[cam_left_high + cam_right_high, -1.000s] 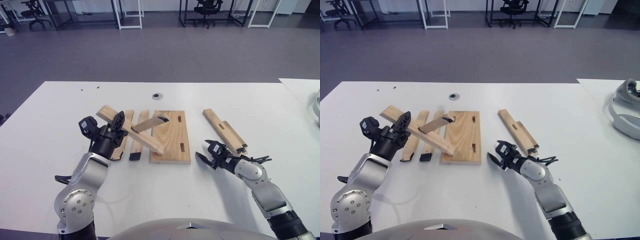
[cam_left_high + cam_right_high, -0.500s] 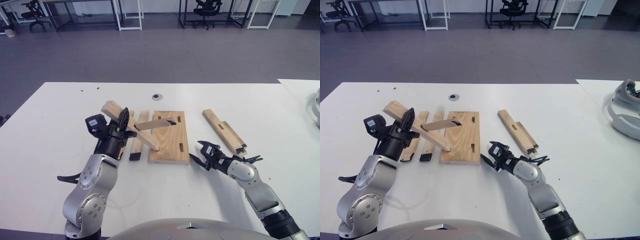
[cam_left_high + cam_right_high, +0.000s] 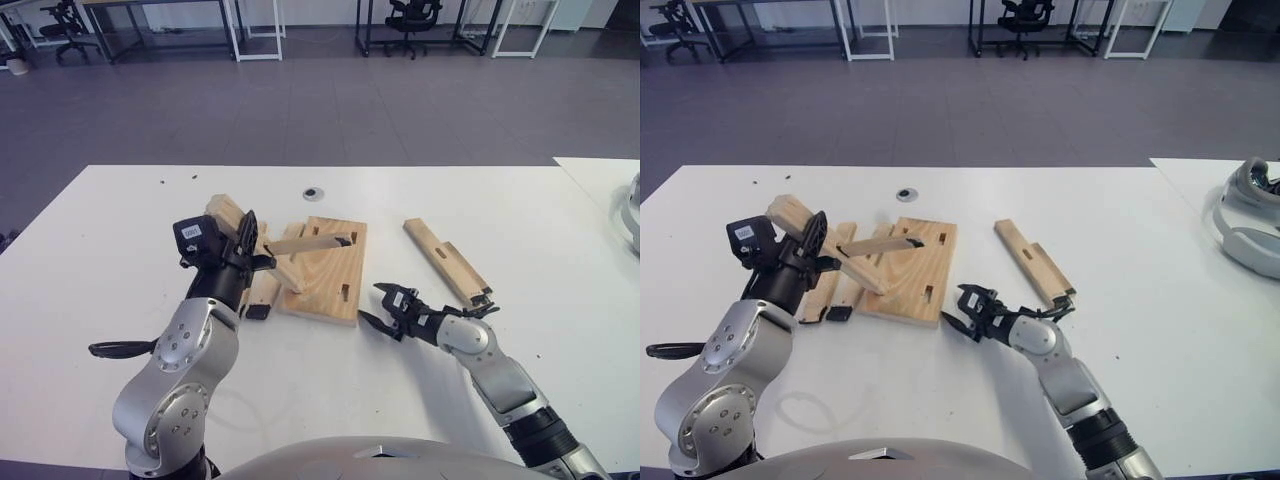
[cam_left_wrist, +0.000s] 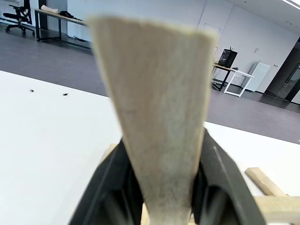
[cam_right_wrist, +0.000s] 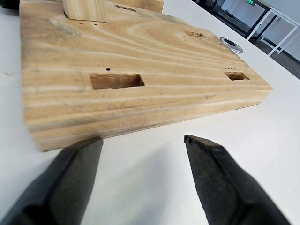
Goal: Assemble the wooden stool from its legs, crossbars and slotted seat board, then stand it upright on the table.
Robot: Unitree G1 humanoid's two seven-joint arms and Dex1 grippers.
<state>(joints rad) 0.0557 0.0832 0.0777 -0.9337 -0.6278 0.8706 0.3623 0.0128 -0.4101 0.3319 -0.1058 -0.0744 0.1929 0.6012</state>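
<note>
My left gripper, left of the pale wooden slotted seat board, clamps a light wooden leg; my right gripper, fingers spread, sits at the board's near right corner.

White surface, wide, with a round cable grommet near its far edge. Second white table just beside it on the right. Grey floor, evenly lit. White-framed desk at the far side. Black office chair far left, another chair far right. White wall.

The white table bears the slotted seat board, loose wooden legs and a grommet.
</note>
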